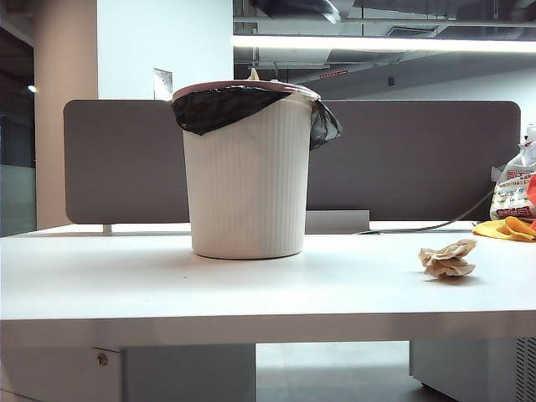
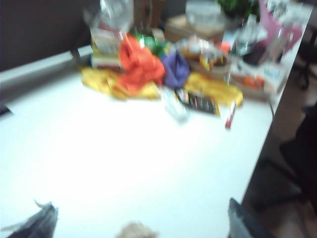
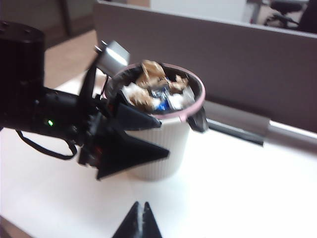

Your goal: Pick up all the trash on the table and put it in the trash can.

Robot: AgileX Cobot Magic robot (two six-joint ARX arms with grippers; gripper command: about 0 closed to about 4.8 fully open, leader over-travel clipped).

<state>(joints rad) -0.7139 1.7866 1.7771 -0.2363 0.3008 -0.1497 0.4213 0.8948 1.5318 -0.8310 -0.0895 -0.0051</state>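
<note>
One wad lies on the table, well to the right of the can in the exterior view, with a printed bag and a yellow item beyond it at the table's far right. Left claw: open, fingers spread wide over bare table. A tan blur sits low between them; it is too smeared to tell whether it is a wad or whether it touches either finger. Ahead of this claw, well apart, is a heap of orange, purple and yellow clutter. From the right wrist, the left claw's black fingers stand parted between the camera and the can, clear of its wall. Right claw: tips closed together, nothing seen between them, above the table, with the can just ahead. The can is heaped to the pink rim with tan paper and blue-white wrappers. A grey divider stands behind it.
</note>
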